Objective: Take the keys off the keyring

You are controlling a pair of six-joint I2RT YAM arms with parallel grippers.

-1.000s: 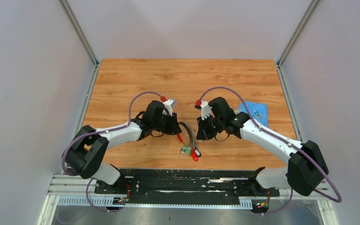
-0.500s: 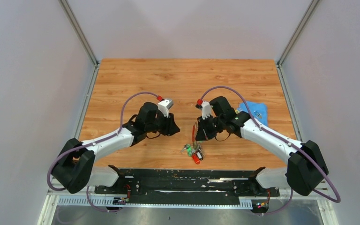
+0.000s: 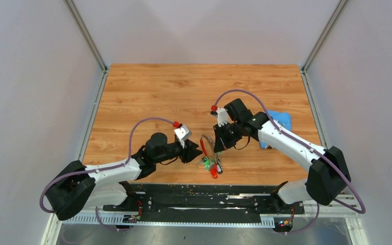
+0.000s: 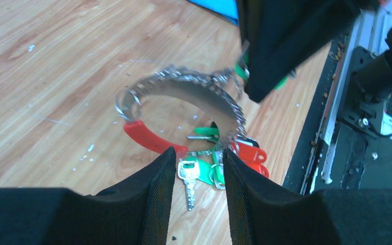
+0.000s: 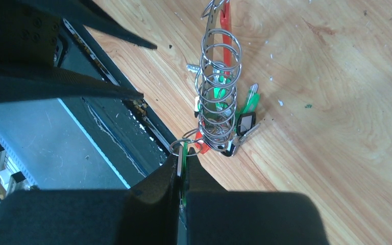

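The keyring, a silvery coiled wire (image 4: 194,94) with a red curved clip (image 4: 150,140), hangs from my right gripper (image 5: 182,161). That gripper is shut on a green-headed key (image 5: 184,153) whose small ring joins the coil (image 5: 218,102). Several other keys (image 3: 210,166) with green and red heads lie bunched on the wood under the coil. My left gripper (image 4: 199,158) is open, just left of the bunch and touching nothing. A silver key with a green head (image 4: 190,176) lies in line with its gap. In the top view my left gripper (image 3: 191,151) faces my right gripper (image 3: 218,144).
A blue cloth (image 3: 278,122) lies on the wooden table (image 3: 184,87) behind the right arm. The black base rail (image 3: 204,196) runs along the near edge, close to the keys. Grey walls stand on both sides.
My left arm has pulled back toward the near edge and raised its gripper, now beside the keys. The coil has come away from it and hangs by my right gripper.
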